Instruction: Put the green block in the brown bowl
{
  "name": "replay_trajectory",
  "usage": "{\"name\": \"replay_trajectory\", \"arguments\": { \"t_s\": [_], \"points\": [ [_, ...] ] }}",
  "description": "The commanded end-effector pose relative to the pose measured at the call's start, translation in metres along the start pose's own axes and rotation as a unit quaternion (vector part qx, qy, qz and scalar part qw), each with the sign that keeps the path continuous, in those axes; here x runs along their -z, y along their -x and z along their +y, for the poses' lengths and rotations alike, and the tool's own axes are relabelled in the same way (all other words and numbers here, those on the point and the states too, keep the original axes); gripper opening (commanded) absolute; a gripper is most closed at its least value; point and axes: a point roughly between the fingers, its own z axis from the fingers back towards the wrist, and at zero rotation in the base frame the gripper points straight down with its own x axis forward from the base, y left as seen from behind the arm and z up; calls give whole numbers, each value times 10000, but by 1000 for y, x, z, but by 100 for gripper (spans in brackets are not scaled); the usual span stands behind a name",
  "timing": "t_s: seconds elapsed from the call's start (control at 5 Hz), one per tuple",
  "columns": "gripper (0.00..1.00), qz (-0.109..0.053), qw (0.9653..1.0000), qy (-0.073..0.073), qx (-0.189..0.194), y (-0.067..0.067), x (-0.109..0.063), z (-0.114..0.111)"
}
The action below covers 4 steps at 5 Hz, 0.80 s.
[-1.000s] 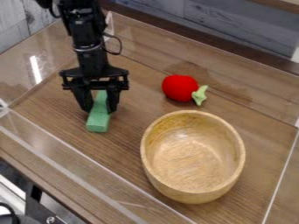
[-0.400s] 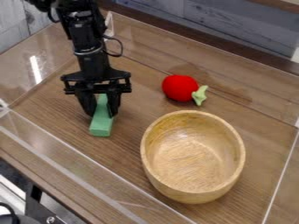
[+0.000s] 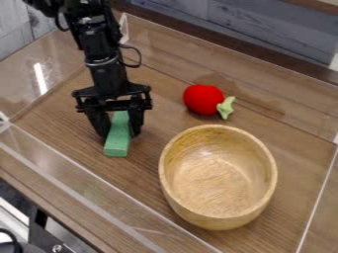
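So the green block (image 3: pixel 118 136) is lying on the wooden bench (image 3: pixel 53 158), left of the brown bowl (image 3: pixel 218 176) in the view and well apart from it. Block's not in the bowl, but I'd say it's gripped. The fingers (image 3: pixel 114 113) look closed around the far end of the block.

What worries me most is where they've closed. They're up at one end, so if they lift, the near end could sag or the block could swivel in the grip. It also looks pretty flat, so closing a bit too high might just skim the top and leave it on the bench.

Then there's the carry: the bowl has a thick rim, and a long piece hanging low could clip it and drop outside.

Looks-wise the block is a plain, matte light green bar, longer than it is wide, with its near end sticking out toward the camera. Past the bowl there's a red toy fruit with a green stem (image 3: pixel 208 100), which looks off the direct path, so I wouldn't sweat it.
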Motion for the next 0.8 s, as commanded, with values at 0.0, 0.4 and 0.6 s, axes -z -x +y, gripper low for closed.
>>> {"name": "replay_trajectory", "arguments": {
  "t_s": [0.0, 0.4, 0.6],
  "points": [
    [0, -307, 9994, 33, 167, -4, -16, -7],
    [100, -394, 9988, 99, 290, -1, -25, -11],
    [100, -416, 9986, 73, 305, 1, -28, -10]
  ]
}}
